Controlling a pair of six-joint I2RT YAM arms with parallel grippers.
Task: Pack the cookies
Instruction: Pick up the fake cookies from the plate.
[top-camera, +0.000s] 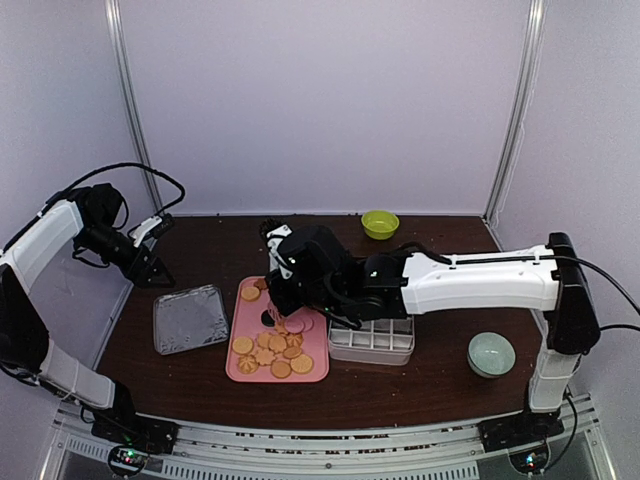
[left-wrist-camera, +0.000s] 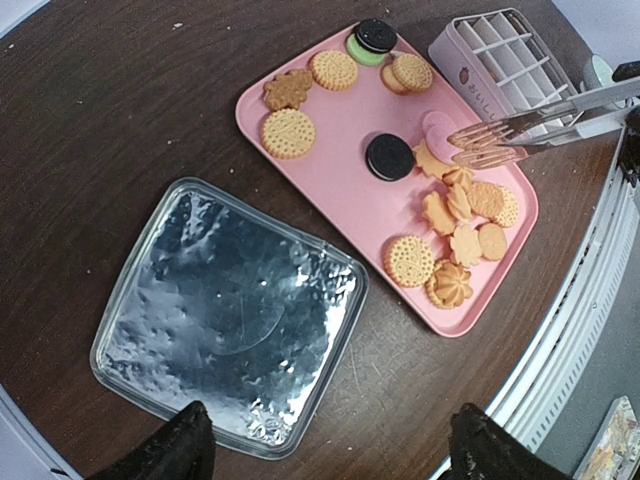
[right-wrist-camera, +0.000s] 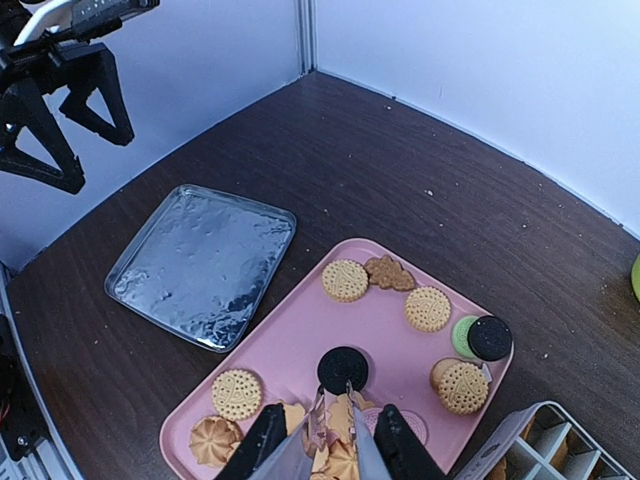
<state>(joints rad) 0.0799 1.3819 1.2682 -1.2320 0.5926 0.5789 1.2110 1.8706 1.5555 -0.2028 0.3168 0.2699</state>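
Note:
The cookies (left-wrist-camera: 455, 215) lie on a pink tray (left-wrist-camera: 330, 190): mostly golden-tan rounds and flower shapes, plus a black one (right-wrist-camera: 343, 368) in the middle and a black-on-green pair (right-wrist-camera: 480, 338) at the far end. My right gripper (right-wrist-camera: 328, 428) is shut on metal tongs (left-wrist-camera: 530, 125), well above the tray (top-camera: 240, 372). The tong tips hover just short of the black cookie, over a cluster of tan ones; I cannot tell whether they pinch one. My left gripper (left-wrist-camera: 325, 455) hangs open and empty above the table's left side, by the silvery tray's far left corner.
A silvery square tray (top-camera: 190, 318) lies left of the pink tray. A white compartment box (top-camera: 372, 340) stands right of it, partly under my right arm. A green bowl (top-camera: 380, 223) sits at the back and a pale bowl (top-camera: 491, 353) at the front right.

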